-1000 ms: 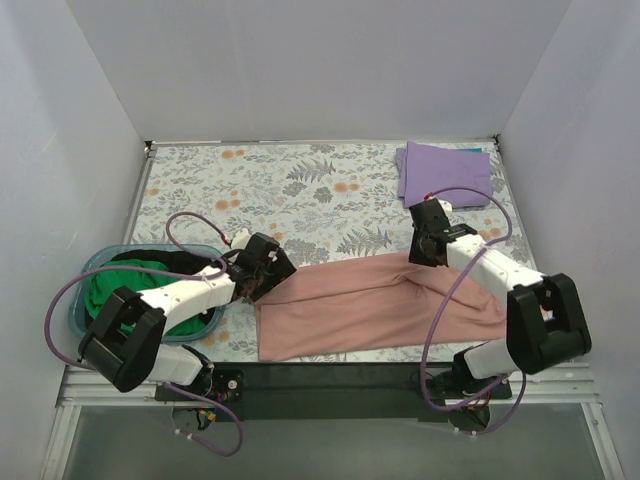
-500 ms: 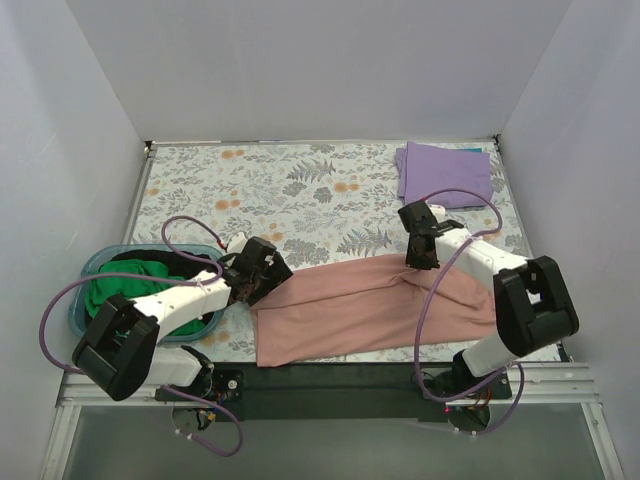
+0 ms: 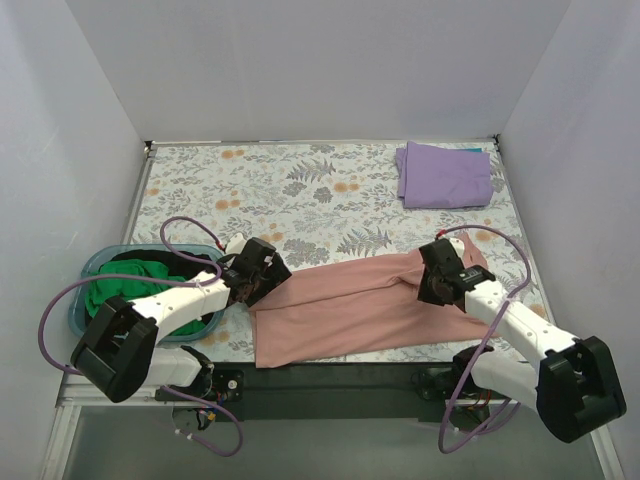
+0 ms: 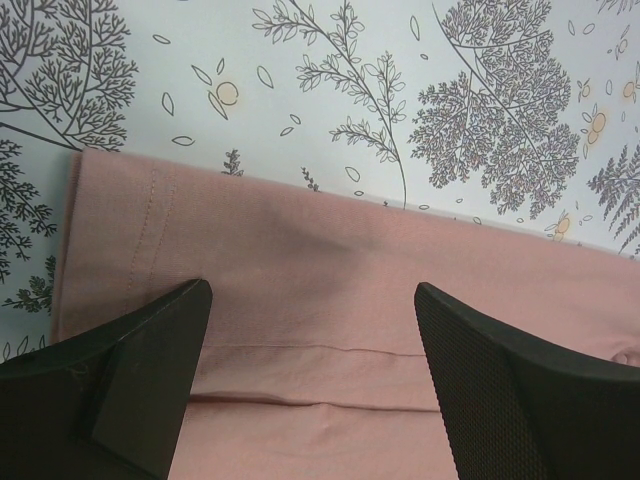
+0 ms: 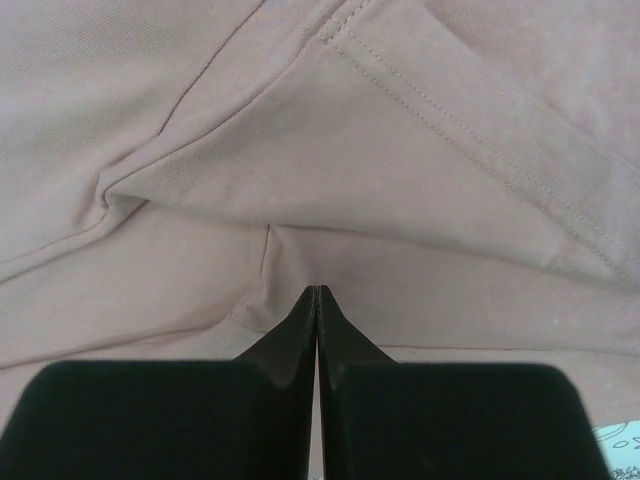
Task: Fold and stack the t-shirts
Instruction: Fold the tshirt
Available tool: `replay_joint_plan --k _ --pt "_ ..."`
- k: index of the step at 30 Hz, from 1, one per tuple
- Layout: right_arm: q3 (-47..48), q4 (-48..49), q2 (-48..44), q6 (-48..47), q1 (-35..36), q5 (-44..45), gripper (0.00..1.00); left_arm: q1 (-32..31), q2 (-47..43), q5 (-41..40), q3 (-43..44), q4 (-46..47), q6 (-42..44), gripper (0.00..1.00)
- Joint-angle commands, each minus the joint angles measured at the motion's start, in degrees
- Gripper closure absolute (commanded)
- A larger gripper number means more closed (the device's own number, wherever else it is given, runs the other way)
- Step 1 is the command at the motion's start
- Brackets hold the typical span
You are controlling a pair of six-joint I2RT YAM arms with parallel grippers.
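The dusty-pink t-shirt (image 3: pixel 340 305) lies folded into a long band along the table's near edge. My left gripper (image 3: pixel 262 278) hovers open over its left end, and the jaws (image 4: pixel 312 290) straddle a seam of the pink cloth (image 4: pixel 350 240) without touching it. My right gripper (image 3: pixel 436 288) is shut at the shirt's right part, and its tips (image 5: pixel 317 290) pinch a pucker of the pink cloth (image 5: pixel 300 150). The lavender-purple t-shirt (image 3: pixel 445 175) lies folded at the far right corner. The bright green t-shirt (image 3: pixel 115 290) lies crumpled in the basket.
The teal plastic basket (image 3: pixel 83 272) stands at the near left, with dark cloth beside the green shirt. The table has a floral cover (image 3: pixel 280 190). Grey walls close in the left, right and back. Purple cables loop beside both arms.
My right gripper has moved from the shirt's far edge toward the near right, and its arm now lies lower across the shirt. My left gripper has barely shifted.
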Motion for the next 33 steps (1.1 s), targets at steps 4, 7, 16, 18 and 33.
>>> replay_joint_plan --k 4,7,16,18,33 --pt "0.6 1.6 -2.7 2.3 -2.6 5.7 0.99 0.1 -1.5 -2.7 -2.9 -4.9 0.0 0.17" --pt "2.9 1.8 -0.3 0.0 -7.6 3.7 0.99 0.1 -2.9 -2.4 -3.5 -5.6 -0.2 0.17" --pt "8.1 8.4 16.7 -7.0 -16.0 -1.0 0.99 0.1 -6.1 -3.2 -4.2 -7.8 -2.4 0.16" --pt "10.1 10.1 20.6 -8.3 -15.7 -4.2 0.99 0.1 -7.0 -3.4 -4.2 -8.8 -2.6 0.16" --pt "60.4 12.1 65.2 -18.9 7.0 -14.2 0.99 0.1 -8.2 -2.4 -3.9 -10.9 -5.3 0.14"
